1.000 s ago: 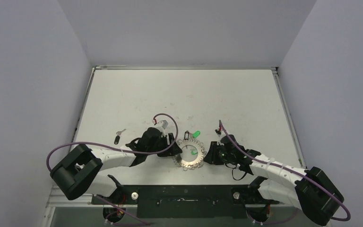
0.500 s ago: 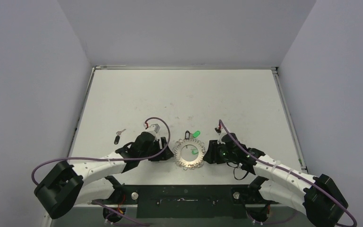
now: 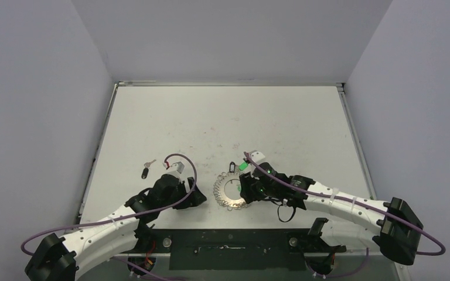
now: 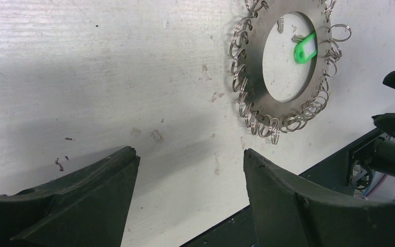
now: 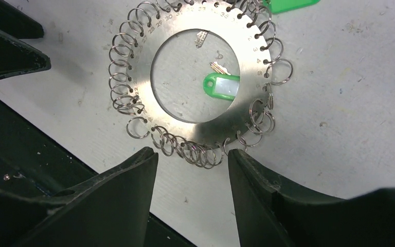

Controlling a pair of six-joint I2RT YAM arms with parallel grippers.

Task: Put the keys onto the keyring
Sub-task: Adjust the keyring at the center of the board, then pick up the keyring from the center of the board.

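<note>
Key, green-headed, inside keyring, blade slanting up-left in right wrist view

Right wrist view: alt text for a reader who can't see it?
A silver keyring fringed with wire loops lies flat on the white table, a green-headed key inside its hollow centre. The right gripper stands open at the frame's bottom, holding nothing.

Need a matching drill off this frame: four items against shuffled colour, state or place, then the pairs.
Column 1
1. ring
2. key in the ring's hole
3. left gripper
4. right gripper

Column 2
A. open, at the ring's right edge
B. green head
C. silver, flat on the table
D. open, left of the ring, apart from it

Pairs: 1-C, 2-B, 3-D, 4-A
</note>
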